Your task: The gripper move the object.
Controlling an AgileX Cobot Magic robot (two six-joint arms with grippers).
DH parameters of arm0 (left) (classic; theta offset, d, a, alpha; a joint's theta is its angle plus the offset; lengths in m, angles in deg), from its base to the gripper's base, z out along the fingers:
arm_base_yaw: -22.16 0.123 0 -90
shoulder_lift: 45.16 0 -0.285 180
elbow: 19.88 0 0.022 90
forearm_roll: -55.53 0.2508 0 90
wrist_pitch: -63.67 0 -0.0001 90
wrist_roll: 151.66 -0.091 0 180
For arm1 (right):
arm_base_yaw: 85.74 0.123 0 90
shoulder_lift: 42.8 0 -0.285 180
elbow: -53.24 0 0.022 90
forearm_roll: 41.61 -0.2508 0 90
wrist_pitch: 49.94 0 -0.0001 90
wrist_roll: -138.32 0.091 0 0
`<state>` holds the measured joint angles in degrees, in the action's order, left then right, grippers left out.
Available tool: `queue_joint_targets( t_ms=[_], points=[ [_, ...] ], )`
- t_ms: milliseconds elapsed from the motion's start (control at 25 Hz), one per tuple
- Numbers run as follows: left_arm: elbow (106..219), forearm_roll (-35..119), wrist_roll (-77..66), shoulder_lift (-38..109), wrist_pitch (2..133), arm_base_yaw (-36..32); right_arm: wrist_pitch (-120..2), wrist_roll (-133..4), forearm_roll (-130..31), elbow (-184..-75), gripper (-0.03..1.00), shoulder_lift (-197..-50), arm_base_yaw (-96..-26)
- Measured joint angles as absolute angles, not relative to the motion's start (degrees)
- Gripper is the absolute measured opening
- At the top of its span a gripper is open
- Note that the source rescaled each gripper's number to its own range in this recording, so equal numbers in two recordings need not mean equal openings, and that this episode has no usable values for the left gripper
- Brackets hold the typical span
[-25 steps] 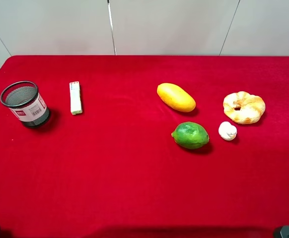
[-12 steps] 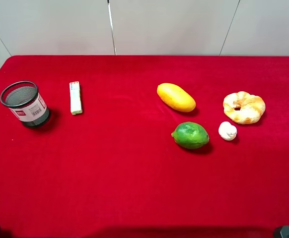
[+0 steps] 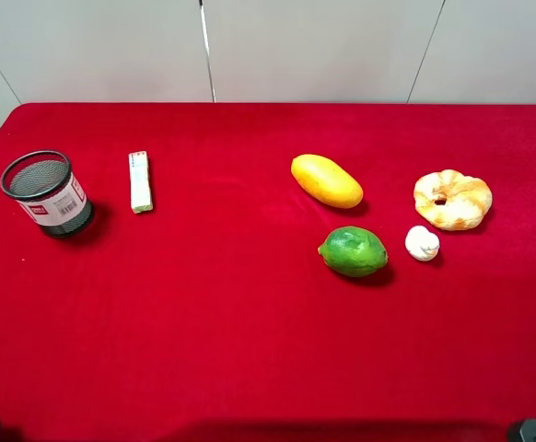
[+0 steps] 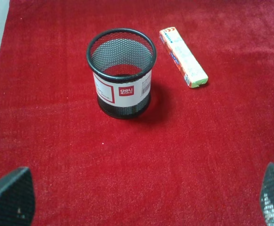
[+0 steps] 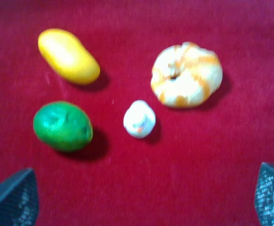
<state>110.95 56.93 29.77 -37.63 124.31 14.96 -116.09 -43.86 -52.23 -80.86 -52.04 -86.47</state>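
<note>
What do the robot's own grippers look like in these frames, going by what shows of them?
Only the finger tips show. The left gripper has dark, nearly black fingers with a fine mesh-like texture. The right gripper has greyer fingers with the same dotted pattern. No cables or markings are visible.

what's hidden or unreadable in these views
- Right gripper: the right wrist view's edge cuts off all but two finger tips set far apart; the exterior high view doesn't show it.
- Pastry: blurred in the right wrist view, so surface detail is lost.
- White figure: too small and soft to identify.
- Pen holder label: small print unreadable in the left wrist view.
</note>
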Motion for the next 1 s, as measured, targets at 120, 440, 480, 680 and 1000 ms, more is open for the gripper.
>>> queue_joint_targets(
  t_ms=[120, 440, 480, 680, 1000],
  points=[
    [110.95, 56.93, 29.77, -37.63, 124.31, 14.96, -114.76, -43.86, -51.39, -80.23, 1.00, -50.27, -86.47],
    [110.95, 56.93, 29.77, -37.63, 124.31, 14.96, -110.43, -43.86, -46.50, -79.15, 1.00, -50.21, -86.47],
    [110.95, 56.93, 29.77, -37.63, 124.31, 14.96, -109.72, -43.86, -45.84, -78.60, 1.00, -50.21, -86.47],
    [110.95, 56.93, 29.77, -37.63, 124.31, 14.96, -108.71, -43.86, -44.95, -78.16, 1.00, -50.21, -86.47],
    [110.95, 56.93, 29.77, -37.63, 124.31, 14.96, -108.29, -43.86, -44.95, -78.13, 1.00, -50.21, -86.47]
  ],
)
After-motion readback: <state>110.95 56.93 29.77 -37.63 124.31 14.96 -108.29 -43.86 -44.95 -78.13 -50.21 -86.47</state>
